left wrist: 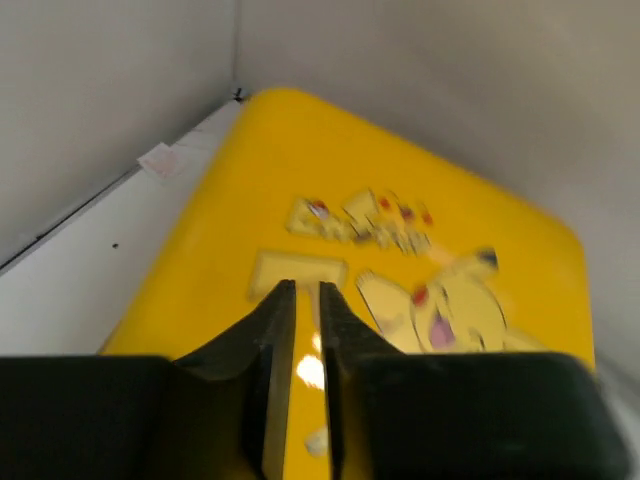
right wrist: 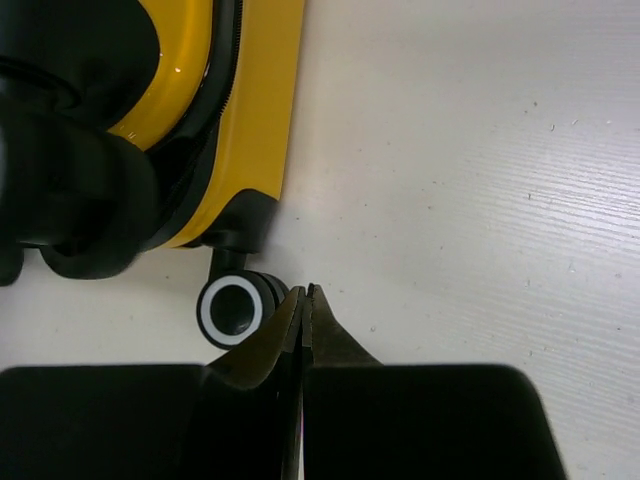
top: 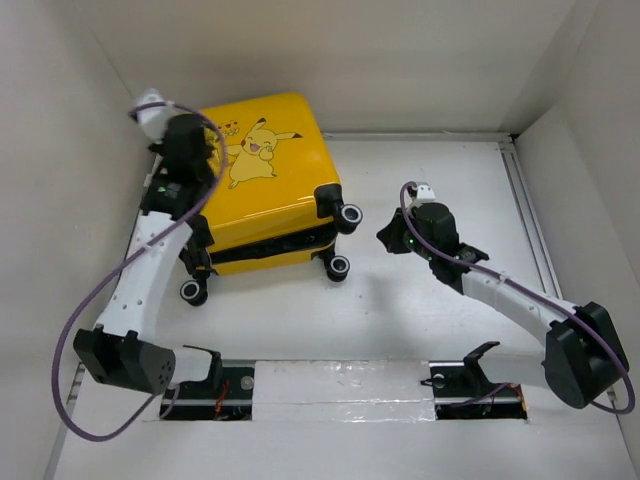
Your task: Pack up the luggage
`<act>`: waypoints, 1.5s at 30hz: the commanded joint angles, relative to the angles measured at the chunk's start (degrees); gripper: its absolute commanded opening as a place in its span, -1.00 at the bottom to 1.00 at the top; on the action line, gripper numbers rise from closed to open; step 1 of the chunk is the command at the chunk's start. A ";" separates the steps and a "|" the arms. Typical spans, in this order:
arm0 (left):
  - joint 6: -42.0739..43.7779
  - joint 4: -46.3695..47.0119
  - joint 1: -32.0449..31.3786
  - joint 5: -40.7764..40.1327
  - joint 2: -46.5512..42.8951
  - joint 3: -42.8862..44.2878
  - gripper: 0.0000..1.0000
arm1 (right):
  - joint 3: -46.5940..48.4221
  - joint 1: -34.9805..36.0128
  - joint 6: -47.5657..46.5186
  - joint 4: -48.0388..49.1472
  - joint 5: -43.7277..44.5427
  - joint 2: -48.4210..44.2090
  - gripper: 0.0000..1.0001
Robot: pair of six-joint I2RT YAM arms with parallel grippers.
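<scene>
luggage [top: 270, 190]: on the table [top: 420, 340], far left;
my left pincer [left wrist: 307, 290]: above it;
my right pincer [right wrist: 305, 292]: right of it, beside a wheel [right wrist: 232, 310]

We record white link shells and black joint housings on the left arm [top: 150, 262] and right arm [top: 512, 297]. A purple cable [top: 60, 360] loops along each. The left gripper [left wrist: 305, 292] and right gripper [right wrist: 303, 293] carry black, wedge-shaped fingers tapering to thin tips.

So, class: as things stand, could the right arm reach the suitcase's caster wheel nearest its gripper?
Probably yes. The right gripper, shut, sits just beside the caster wheel, with only bare table between them and nothing blocking the way.
</scene>
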 commanded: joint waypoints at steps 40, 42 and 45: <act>-43.81 24.54 -30.33 25.25 -6.55 -50.05 -1.00 | -4.06 -8.48 2.12 -3.19 9.09 -16.84 -0.93; -43.28 11.34 -37.66 11.22 -6.54 -44.32 -1.00 | -4.06 -9.37 2.74 -3.20 9.09 -16.84 -0.88; -49.67 -12.55 -51.29 -13.39 -8.29 -33.50 -1.00 | -4.06 -10.85 3.62 -3.20 8.22 -15.44 -0.83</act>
